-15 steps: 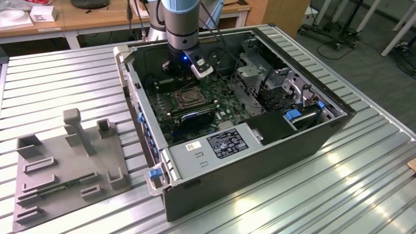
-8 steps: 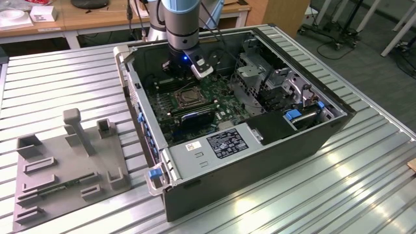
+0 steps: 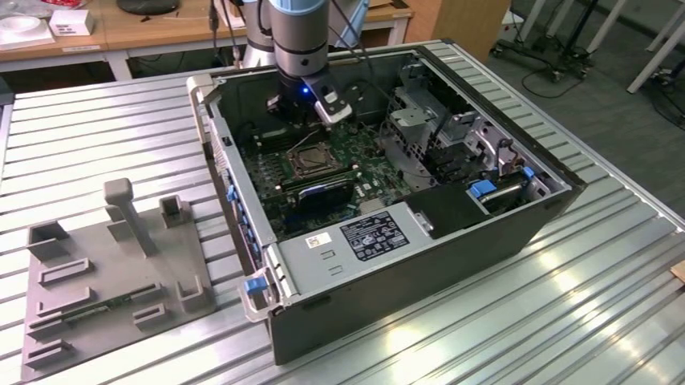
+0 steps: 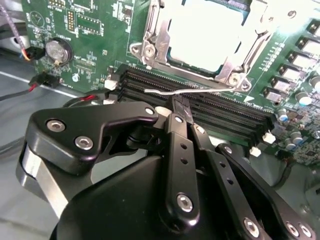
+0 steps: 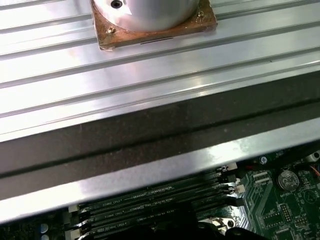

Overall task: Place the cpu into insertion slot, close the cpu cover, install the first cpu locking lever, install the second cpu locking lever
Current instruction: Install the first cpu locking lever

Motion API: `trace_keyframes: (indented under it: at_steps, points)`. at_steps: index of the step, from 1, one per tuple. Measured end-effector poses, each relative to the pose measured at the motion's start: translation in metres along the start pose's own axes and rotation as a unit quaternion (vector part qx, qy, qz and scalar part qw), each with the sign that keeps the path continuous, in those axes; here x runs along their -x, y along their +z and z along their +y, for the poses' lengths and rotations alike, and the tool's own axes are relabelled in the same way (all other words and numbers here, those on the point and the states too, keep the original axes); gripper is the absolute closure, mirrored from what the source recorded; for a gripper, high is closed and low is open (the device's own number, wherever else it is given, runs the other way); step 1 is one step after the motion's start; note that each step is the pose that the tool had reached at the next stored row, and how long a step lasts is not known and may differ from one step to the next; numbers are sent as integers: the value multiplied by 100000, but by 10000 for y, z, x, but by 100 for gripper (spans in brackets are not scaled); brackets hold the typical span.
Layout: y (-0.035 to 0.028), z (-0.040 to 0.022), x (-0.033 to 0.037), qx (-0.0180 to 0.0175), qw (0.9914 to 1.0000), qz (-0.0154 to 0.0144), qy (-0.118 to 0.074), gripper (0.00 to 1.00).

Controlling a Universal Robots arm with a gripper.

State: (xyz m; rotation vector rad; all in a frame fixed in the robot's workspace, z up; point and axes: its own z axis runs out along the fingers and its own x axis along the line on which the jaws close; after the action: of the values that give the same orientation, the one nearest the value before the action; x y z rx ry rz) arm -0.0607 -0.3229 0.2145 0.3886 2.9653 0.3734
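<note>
The cpu (image 4: 200, 30) lies in the insertion slot (image 3: 311, 160) under the closed cover (image 4: 227, 70), on the green board (image 4: 90, 30) inside the open case (image 3: 428, 265). A wire lever (image 4: 192, 91) runs along the cover's edge, beside the memory slots (image 4: 220, 112). We see the gripper (image 4: 181, 107) with its fingers pressed together and nothing between them. The tips are at the lever, but we cannot tell whether they touch it.

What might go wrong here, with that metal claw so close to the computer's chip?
The gripper sits right by the thin wire lever; it might slip off and strike the black memory slots beneath. The lever looks unlatched, so the cpu cover over the cpu may not be clamped, and a knock could perhaps shift it.
</note>
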Motion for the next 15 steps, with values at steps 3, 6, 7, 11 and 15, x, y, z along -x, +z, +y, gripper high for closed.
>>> trace_keyframes:
  at_steps: [3, 6, 7, 11, 15]
  points:
    - [-5, 2, 1, 33, 100000, -2, 3, 89]
    - [-5, 1, -21, 90, 100000, -266, -66, 89]
    - [-5, 2, -34, 118, 99999, -382, -91, 89]
    - [-10, 2, -58, 216, 99997, -689, -169, 89]
    - [-69, 18, -53, 240, 99997, -693, -164, 89]
